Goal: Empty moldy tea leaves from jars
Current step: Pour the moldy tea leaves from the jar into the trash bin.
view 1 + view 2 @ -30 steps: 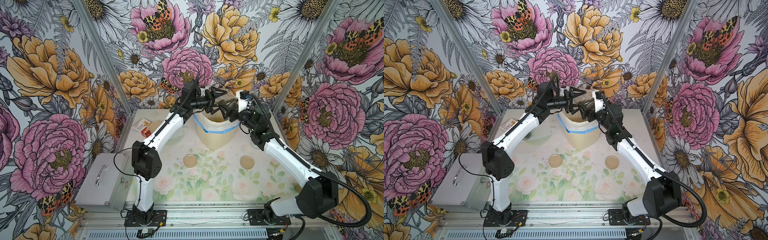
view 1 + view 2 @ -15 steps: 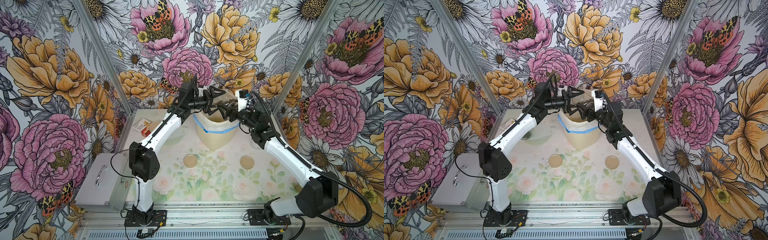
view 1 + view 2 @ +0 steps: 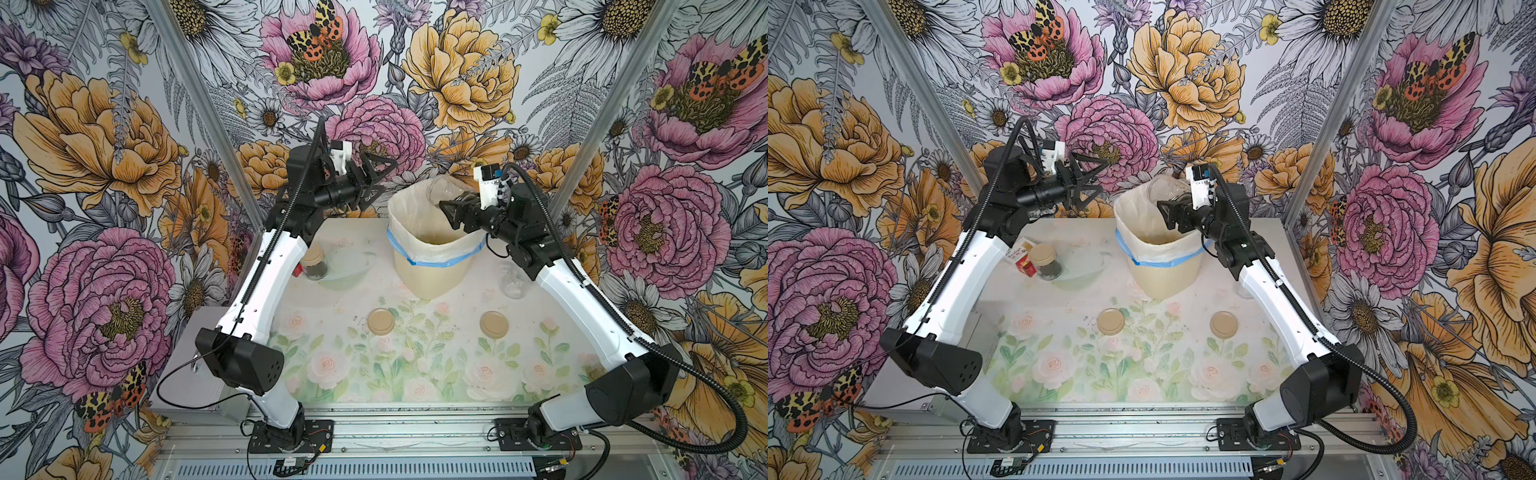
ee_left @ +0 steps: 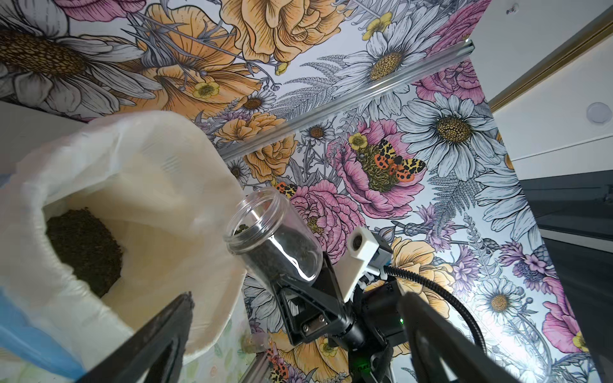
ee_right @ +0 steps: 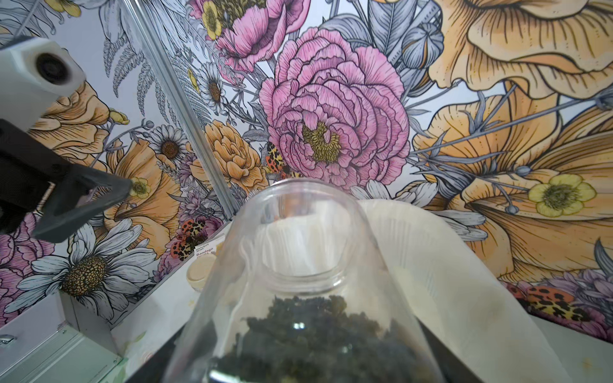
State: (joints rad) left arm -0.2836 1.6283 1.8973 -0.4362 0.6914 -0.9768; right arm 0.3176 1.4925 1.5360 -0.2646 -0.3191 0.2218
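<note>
Right gripper [image 4: 303,277] clamps a clear glass jar [image 4: 272,238], long axis slanted, mouth toward the cream ribbed bin [image 3: 432,274]. Left gripper [image 3: 388,176] stands apart. Three jars [image 3: 314,266] [image 3: 514,280], two loose tan lids [image 3: 380,322] [image 3: 493,324].

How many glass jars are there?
3. The held jar is tilted by the bin rim, in the right gripper. The lidded jar stands by the bowl. The lidless jar stands beside the right arm. The arms could hide others.
</note>
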